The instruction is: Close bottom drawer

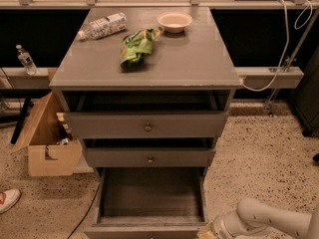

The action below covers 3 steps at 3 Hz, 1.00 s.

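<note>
Well out: bottom drawer (149, 198), tool (207, 231) alongside.

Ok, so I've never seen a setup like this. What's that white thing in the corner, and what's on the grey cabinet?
The white thing at the bottom right is a robot's single arm. It ends in its gripper, which sits by the front right corner of the bottom drawer. I can't tell whether it holds anything.

There is one camera, looking down at the cabinet's front. Where it is mounted isn't known.

The grey wooden cabinet has three drawers, all pulled out. The lowest is out furthest and shows a dark bare floor.

On top lie a clear plastic bottle on its side, a crumpled green bag and a pale round bowl.

An open cardboard box stands on the floor at the picture's left.
</note>
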Each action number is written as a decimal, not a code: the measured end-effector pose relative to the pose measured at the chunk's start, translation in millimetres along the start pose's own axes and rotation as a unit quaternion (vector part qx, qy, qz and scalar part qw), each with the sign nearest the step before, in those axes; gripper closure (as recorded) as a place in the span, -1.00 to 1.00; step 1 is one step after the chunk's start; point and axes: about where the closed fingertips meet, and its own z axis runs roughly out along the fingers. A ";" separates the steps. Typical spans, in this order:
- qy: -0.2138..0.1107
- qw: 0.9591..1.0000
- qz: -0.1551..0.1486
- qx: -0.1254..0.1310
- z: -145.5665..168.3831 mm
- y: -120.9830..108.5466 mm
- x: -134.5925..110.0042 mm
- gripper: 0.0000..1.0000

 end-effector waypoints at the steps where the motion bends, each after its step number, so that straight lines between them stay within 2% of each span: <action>1: 0.006 0.999 0.014 0.028 12.8 -14.1 25.4 1.00; 2: 0.002 0.998 0.031 0.046 30.6 -29.2 47.7 1.00; 3: -0.003 0.998 0.039 0.047 54.5 -41.8 59.4 1.00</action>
